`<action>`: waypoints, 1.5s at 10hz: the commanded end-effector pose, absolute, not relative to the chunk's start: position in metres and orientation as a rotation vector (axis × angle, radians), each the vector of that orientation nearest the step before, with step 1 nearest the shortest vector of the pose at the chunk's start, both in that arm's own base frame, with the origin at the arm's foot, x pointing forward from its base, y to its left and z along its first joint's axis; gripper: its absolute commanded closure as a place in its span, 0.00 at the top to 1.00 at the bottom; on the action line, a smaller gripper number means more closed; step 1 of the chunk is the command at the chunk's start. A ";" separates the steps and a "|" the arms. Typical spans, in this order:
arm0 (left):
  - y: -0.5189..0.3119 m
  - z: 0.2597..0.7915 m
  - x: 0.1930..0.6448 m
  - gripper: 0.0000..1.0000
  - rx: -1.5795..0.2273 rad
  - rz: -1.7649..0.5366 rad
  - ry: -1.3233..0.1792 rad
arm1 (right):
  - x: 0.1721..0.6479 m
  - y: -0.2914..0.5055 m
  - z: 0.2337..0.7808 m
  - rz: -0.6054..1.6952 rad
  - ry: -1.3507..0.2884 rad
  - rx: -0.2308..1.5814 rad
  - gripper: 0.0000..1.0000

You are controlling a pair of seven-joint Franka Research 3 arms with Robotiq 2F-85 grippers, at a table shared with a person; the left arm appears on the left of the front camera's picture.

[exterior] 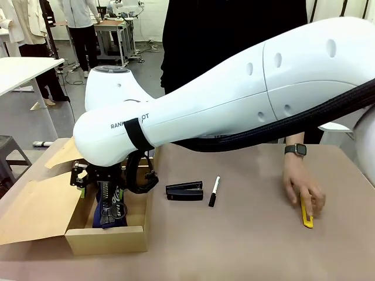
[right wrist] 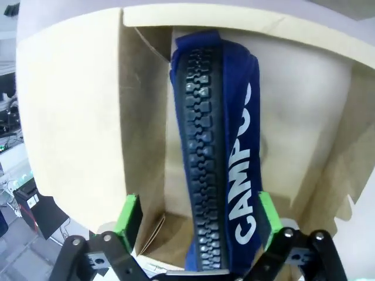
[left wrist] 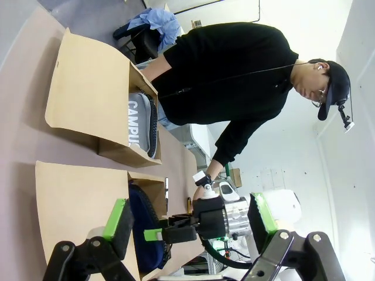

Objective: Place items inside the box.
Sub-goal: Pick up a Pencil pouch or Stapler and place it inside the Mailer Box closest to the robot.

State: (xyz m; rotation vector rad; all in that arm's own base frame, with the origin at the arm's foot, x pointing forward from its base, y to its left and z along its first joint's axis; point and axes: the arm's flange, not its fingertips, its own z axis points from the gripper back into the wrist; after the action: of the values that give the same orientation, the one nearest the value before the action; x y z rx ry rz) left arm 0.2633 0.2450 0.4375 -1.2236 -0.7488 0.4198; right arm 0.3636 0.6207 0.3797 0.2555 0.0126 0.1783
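Inside the brown cardboard box (right wrist: 70, 117), the right wrist view shows the navy zip pouch (right wrist: 217, 117) standing on edge between the spread pads of the right gripper (right wrist: 198, 222). The left wrist view adds the grey "CAMPUS" zip pouch (left wrist: 139, 123) in a second box and the left gripper (left wrist: 188, 221), spread and empty. The front view shows a black stapler (exterior: 184, 191), a black-and-white marker (exterior: 214, 191) and a person's hand (exterior: 304, 190) on the yellow utility knife (exterior: 307, 218).

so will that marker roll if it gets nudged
Probably: the marker looks like a slim round barrel lying flat on the table, so a sideways nudge may roll it. It looks rigid and small, so likely light.
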 end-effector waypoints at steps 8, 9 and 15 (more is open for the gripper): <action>0.244 0.437 0.264 1.00 -1.235 0.404 -0.779 | 0.243 0.520 0.482 0.498 0.109 0.380 1.00; 0.244 0.437 0.264 1.00 -1.235 0.404 -0.779 | 0.232 0.519 0.475 0.561 0.132 0.300 1.00; 0.244 0.437 0.264 1.00 -1.235 0.404 -0.779 | 0.228 0.529 0.475 0.558 0.146 0.316 1.00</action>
State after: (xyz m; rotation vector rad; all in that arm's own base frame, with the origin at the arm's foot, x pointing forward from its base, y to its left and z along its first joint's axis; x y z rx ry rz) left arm 0.2630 0.2452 0.4376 -1.2234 -0.7499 0.4197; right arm 0.2305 0.5335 0.4808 0.3092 0.1190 0.5378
